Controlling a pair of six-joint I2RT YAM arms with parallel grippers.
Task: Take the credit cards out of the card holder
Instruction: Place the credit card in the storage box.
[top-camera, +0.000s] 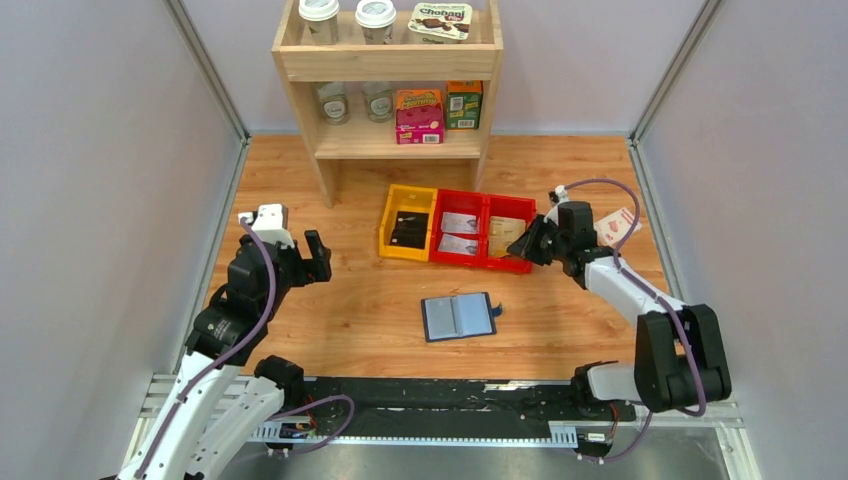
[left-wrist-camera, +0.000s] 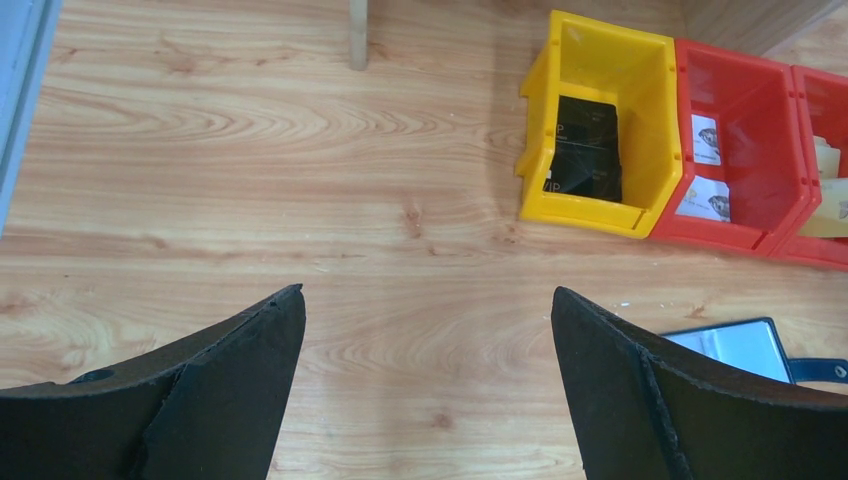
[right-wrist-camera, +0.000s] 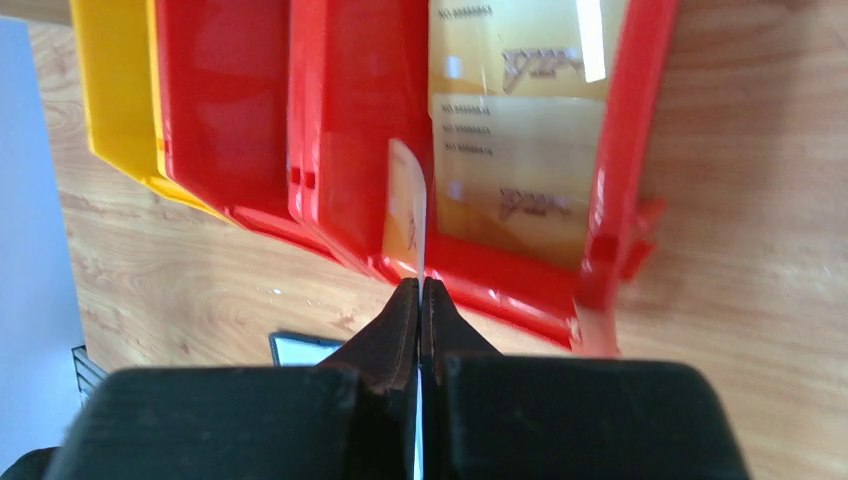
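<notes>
Right fingers (right-wrist-camera: 390, 335) pinch a pale card (right-wrist-camera: 408, 200) edge-on over the red bin's (right-wrist-camera: 480, 278) rim.

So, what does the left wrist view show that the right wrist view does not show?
Only the left wrist view: the left gripper, open and empty, and black cards lying in the yellow bin. Only the right wrist view: the right gripper shut on a thin pale card, edge-on over a red bin. Both: the yellow bin, the red bins, a corner of the card holder and the wooden table.
</notes>
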